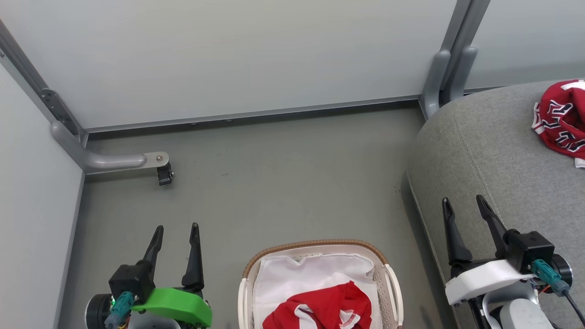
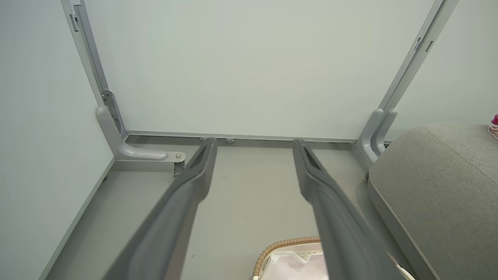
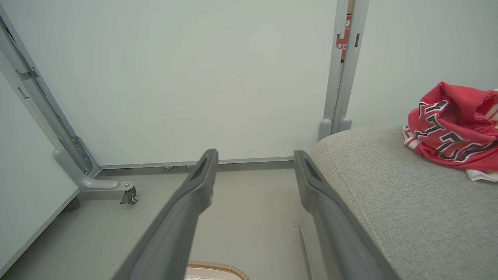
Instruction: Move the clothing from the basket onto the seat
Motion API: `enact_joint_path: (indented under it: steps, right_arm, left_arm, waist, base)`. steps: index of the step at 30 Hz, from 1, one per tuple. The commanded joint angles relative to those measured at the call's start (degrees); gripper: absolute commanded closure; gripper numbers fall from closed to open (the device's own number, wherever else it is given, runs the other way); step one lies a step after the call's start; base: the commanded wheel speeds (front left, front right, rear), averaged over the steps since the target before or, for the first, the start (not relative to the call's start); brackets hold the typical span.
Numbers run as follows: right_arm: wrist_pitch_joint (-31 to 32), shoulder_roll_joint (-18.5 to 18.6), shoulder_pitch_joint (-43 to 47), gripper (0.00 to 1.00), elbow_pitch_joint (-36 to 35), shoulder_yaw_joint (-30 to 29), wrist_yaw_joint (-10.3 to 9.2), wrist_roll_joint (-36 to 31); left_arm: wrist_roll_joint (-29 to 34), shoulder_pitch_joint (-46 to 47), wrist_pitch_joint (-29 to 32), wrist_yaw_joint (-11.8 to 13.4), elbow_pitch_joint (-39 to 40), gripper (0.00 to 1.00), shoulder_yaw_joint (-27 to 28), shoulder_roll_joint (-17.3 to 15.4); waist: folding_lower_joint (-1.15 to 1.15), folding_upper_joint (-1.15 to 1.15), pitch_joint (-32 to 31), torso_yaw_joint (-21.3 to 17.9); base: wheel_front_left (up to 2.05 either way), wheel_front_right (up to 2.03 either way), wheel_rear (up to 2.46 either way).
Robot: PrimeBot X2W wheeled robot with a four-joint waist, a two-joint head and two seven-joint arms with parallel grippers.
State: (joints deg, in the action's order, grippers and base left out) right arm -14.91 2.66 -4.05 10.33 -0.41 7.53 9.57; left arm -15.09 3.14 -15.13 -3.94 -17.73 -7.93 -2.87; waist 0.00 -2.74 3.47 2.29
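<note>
The left gripper [image 1: 177, 226] and right gripper [image 1: 462, 199] gape empty. A red white-striped garment [image 1: 327, 310] lies in the white perforated brown-rimmed basket [image 1: 315, 243]; a black-lettered red jersey [image 1: 562, 121] lies on the grey woven seat [image 1: 484, 151].

The left gripper [image 1: 177, 226] and the right gripper [image 1: 462, 199] are held low at either side, with fingers spread apart, pointed forward and left empty.
</note>
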Motion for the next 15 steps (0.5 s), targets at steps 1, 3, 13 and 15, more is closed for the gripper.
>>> enact_joint_path:
  steps: [1, 3, 13, 15]
  right_arm:
    - [-0.2, 0.2, 0.7, 0.0, 0.2, 0.0, -0.08, -0.4]
    - [-0.2, 0.2, 0.7, 0.0, 0.2, -0.2, -0.08, -0.7]
    - [-0.2, 0.2, 0.1, 0.0, 0.5, -0.1, -0.08, -0.5]
    - [-0.2, 0.2, 0.0, 0.0, 0.5, -0.1, -0.08, -0.5]
  left_arm:
    - [-0.4, 0.4, 0.0, 0.3, -0.2, 0.0, 0.0, 0.0]
    - [-0.4, 0.4, 0.0, 0.4, -0.2, 0.0, 0.1, 0.0]
    - [0.0, 0.7, 0.0, 0.0, -0.2, 0.0, 0.0, 0.0]
    - [0.0, 0.7, 0.0, -0.1, -0.1, 0.0, 0.0, 0.0]
  waist:
    - [0.0, 0.0, 0.0, 0.0]
    - [0.0, 0.0, -0.1, 0.0]
    - [0.0, 0.0, 0.0, 0.7]
    - [0.0, 0.0, 0.1, 0.9]
  base:
    - [0.0, 0.0, 0.0]
    - [0.0, 0.0, 0.0]
    - [0.0, 0.0, 0.0]
    - [0.0, 0.0, 0.0]
